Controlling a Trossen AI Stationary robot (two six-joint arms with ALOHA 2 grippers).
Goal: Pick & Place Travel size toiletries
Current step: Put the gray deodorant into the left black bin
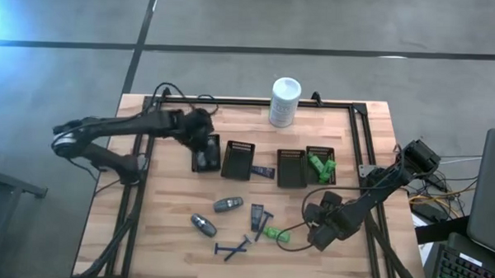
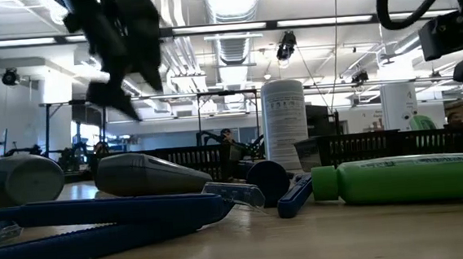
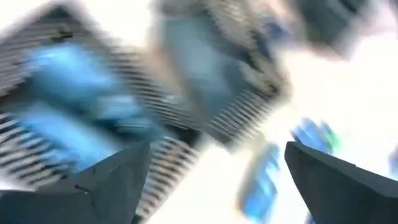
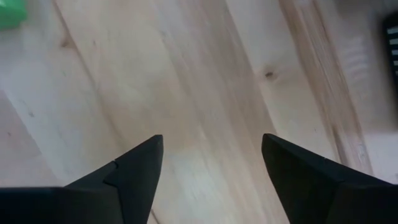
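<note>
Loose on the wood lie two grey oval bottles (image 1: 228, 204) (image 1: 203, 226), dark blue razors (image 1: 261, 216) (image 1: 231, 250) and a green bottle (image 1: 273, 233), all on their sides. More green bottles (image 1: 321, 165) sit in the rightmost black tray. My left gripper (image 1: 201, 144) hovers open above the leftmost tray (image 1: 206, 154); its wrist view (image 3: 217, 149) is blurred and shows blue shapes in slotted trays. My right gripper (image 1: 318, 232) hangs open over bare wood (image 4: 211, 140), just right of the loose green bottle.
A white cylindrical container (image 1: 285, 101) stands at the far edge. Four black slotted trays (image 1: 238, 158) (image 1: 291, 167) line the table's middle, with a small blue item (image 1: 264, 173) between two of them. A black frame (image 1: 359, 126) borders the table. Bare wood lies at the near left.
</note>
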